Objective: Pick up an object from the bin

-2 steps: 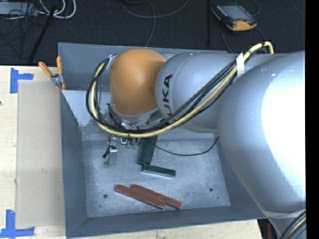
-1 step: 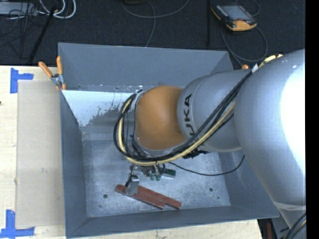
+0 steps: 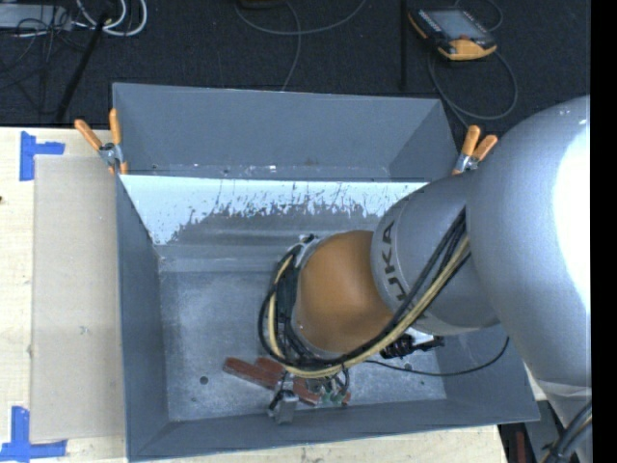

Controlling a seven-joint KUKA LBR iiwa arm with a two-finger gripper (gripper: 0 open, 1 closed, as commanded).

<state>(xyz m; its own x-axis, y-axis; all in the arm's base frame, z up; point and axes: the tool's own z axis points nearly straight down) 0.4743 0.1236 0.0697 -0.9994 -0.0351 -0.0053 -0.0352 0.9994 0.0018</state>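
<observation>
A flat reddish-brown piece (image 3: 247, 367) is lying near the front wall of the grey bin (image 3: 188, 287), left of centre, its right end disappearing under the pincer (image 3: 286, 401). The pincer is sitting low over that end. Whether it is touching the piece, and whether it is open or closed, I cannot tell, since the orange wrist cover (image 3: 333, 292) and black cables (image 3: 271, 309) are hiding most of it. Just to its right a small object with green and red bits (image 3: 326, 392) is peeking out, too cluttered to identify. The silver arm (image 3: 525, 239) is covering the bin's right side.

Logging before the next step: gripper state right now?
Gripper: cannot be told; it sits low near the bin's front wall, beside a reddish-brown flat piece.
</observation>
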